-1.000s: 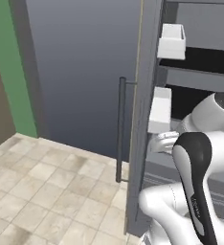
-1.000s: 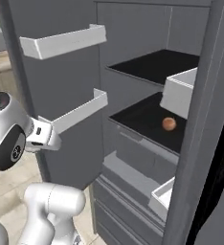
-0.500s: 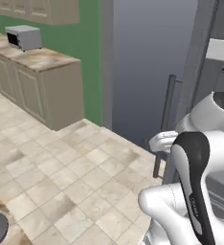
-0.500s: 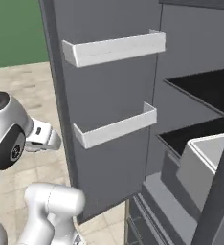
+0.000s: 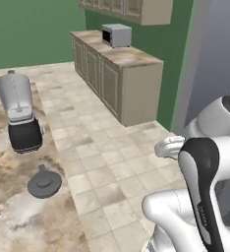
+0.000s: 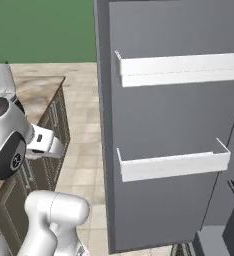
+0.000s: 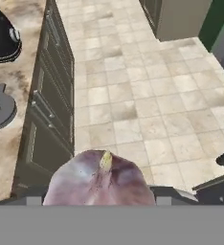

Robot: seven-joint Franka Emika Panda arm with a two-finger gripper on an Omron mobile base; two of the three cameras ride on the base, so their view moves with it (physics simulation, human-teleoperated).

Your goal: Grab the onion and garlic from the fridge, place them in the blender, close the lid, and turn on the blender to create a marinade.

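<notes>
While the blender (image 5: 19, 115) stands near the right edge of the tabletop (image 5: 18, 206) in the left base view, its jar is uncovered and the lid (image 5: 44, 182) lies flat on the tabletop just in front of it, toward the edge that faces the floor. Whether anything is already inside the jar cannot be told from here.

From the right base view, the fridge (image 6: 174, 150) has its door swung open, showing two white door bins on its inner face; neither vegetable is seen on the part of the fridge in view.

Looking along the hand, the garlic (image 7: 100, 184) sits right between the tips of the claw (image 7: 100, 191), a pale purplish bulb with its pointed tip up, and the jaws stand wide around it, so the claw appears to be gripping the garlic. The blender's black base shows at the upper left corner and the lid rests on the tabletop below it, well apart from the claw.

As a judgement, the garlic is fetched and on its way; dropping it in, the onion's status, closing the lid and switching on remain.
</notes>
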